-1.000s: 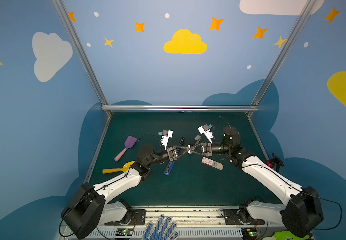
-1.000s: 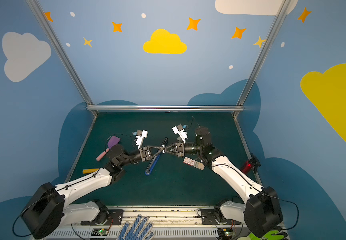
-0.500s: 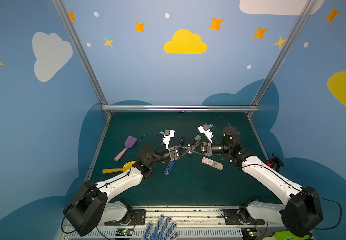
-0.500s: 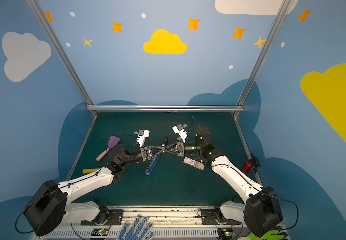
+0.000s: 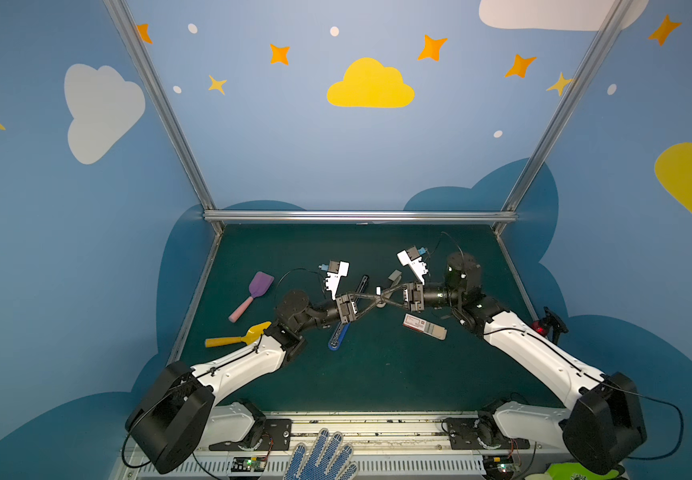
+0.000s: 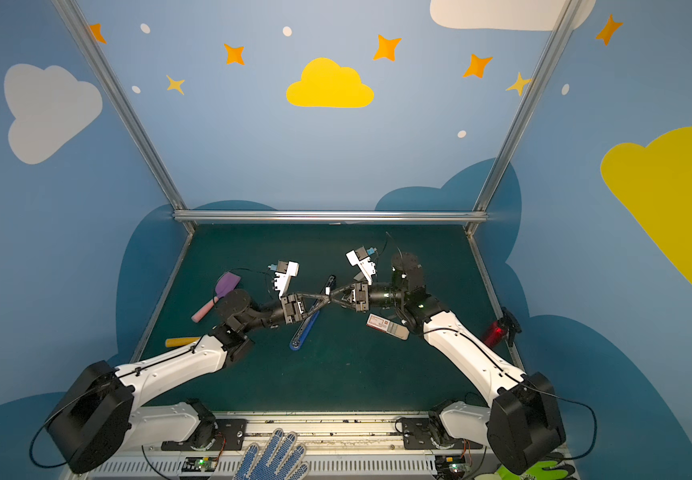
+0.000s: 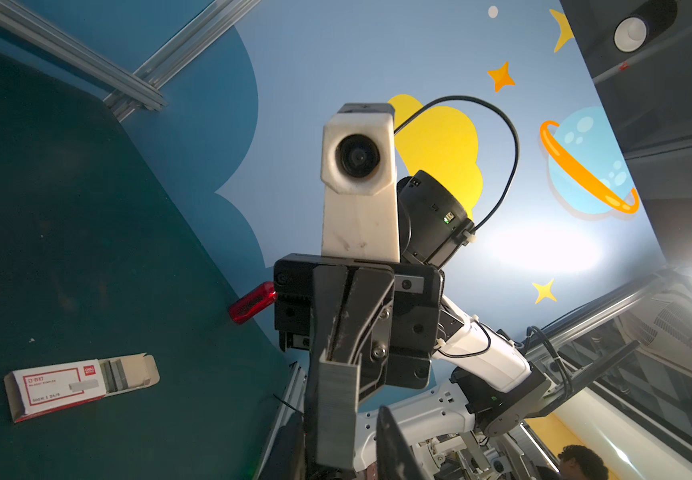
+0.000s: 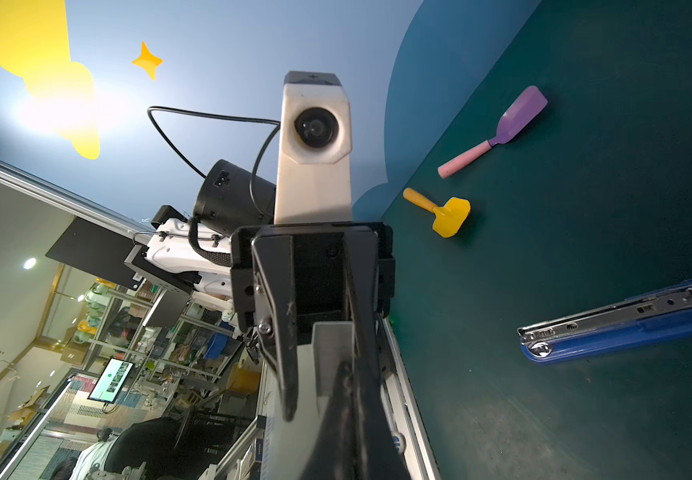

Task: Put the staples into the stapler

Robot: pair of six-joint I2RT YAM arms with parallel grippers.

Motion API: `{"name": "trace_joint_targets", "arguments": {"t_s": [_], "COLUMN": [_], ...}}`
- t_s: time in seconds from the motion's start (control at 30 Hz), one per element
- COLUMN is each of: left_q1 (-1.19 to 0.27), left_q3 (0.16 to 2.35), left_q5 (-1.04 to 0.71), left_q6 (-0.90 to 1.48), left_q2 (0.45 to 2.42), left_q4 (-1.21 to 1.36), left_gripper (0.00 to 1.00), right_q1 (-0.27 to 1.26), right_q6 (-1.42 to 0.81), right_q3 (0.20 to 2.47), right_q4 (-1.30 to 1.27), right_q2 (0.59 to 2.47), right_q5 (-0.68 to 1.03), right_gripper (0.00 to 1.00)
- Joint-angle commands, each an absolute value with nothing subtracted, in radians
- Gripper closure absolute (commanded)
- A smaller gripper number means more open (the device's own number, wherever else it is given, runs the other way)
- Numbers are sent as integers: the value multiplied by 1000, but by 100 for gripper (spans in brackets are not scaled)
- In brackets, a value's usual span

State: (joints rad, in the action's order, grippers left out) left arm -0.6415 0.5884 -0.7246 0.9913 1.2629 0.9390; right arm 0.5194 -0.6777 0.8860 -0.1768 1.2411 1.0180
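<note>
Hand-over step: the right gripper (image 7: 338, 353) pinches the staples (image 7: 333, 407), and the left gripper (image 8: 329, 374) is open around them — next it should squeeze.

The staples box (image 7: 57, 388) carries a red "deli" mark, Chinese characters and small print ending in "24/6"

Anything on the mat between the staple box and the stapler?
No. The mat between the box and the stapler is bare. The left gripper and right gripper meet in the air, at a small grey strip.
</note>
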Motion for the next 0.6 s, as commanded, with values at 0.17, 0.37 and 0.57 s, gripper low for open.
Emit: {"name": "trace_joint_targets", "arguments": {"t_s": [0.17,0.37,0.57], "left_q1": [-643,-643,-643], "left_q3": [589,589,592], "left_q5": [-730,-725,-719], "left_q6": [980,969,954], "left_q2": [1237,1222,1210], "left_q4": [979,952,921], "left_gripper": [82,85,85], "right_q1": [517,517,517], "right_q6": [-670,-637,-600], "right_q3": [863,866,874], "right_q4": [-176,-122,-63], "right_q2": [1230,1217,1199], "right_q5": [1007,978,954], "right_gripper": [100,100,100]}}
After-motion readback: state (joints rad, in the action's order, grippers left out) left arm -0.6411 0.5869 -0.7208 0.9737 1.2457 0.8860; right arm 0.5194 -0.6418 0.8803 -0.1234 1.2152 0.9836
